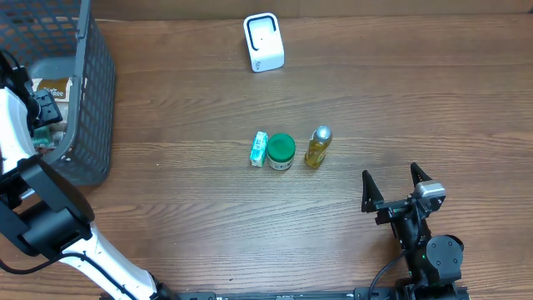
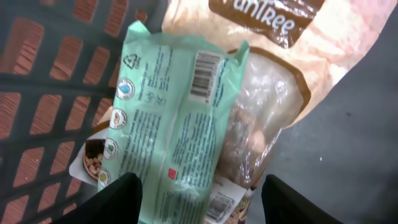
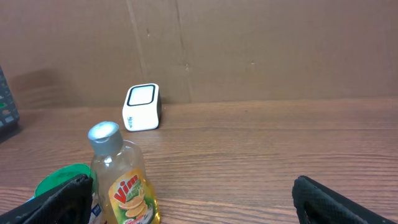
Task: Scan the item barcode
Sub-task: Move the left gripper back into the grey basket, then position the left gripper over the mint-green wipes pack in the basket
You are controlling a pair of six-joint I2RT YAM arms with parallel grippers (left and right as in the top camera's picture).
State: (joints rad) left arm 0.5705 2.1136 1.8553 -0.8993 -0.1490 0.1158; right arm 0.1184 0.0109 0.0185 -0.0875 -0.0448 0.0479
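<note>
- Reaching into the grey basket at nine o'clock with the left gripper; straddled the lower end of the mint-green packet, barcode up, lying on a brown snack bag.
- Could not tell whether clamped on the packet or merely set around it.
- Parked the right gripper spread wide and empty at five o'clock.
- Judged early: packet not yet lifted out, nothing presented to the white scanner at twelve o'clock; lift, carry and scan left to do.

Mint-green packet, barcode facing up, lies slanted on a snack bag in the far-left basket.
</note>
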